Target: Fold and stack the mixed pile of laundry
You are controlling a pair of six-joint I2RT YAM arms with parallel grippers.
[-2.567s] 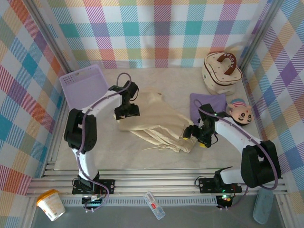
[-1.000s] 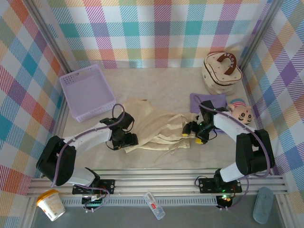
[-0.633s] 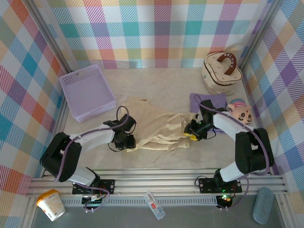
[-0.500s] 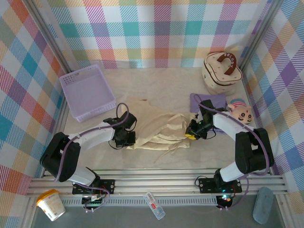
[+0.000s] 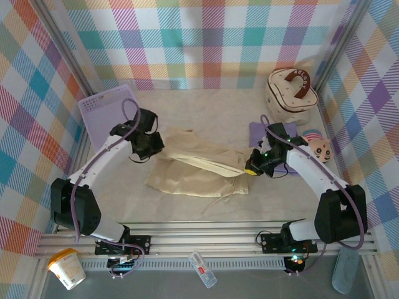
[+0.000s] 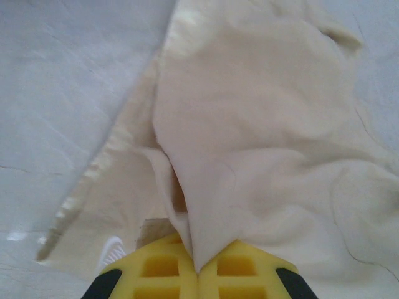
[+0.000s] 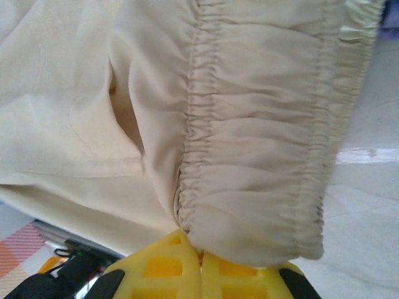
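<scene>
The beige garment (image 5: 199, 165) lies across the middle of the worktop (image 5: 206, 106), strung between the two arms. The left claw (image 5: 144, 149) is clamped on its far-left corner; in the left wrist view the yellow tips of the claw (image 6: 198, 274) pinch a fold of the soft, matte cloth (image 6: 249, 156). The right claw (image 5: 251, 168) is shut on the opposite end, and in the right wrist view that claw (image 7: 201, 268) grips a gathered elastic band of the garment (image 7: 249, 124). A thin cord trails off the near edge.

The lavender T-shirt (image 5: 262, 132) sits folded just behind the right arm, partly hidden by it. Beside it rests a small round pink-faced toy (image 5: 318, 148), and a cream round case (image 5: 290, 93) with a brown handle stands in the far right corner. A lavender perforated basket (image 5: 93, 118) sits far left, behind the left arm.

The worktop is pale and faintly veined, enclosed by pastel plaid walls (image 5: 206, 37).
</scene>
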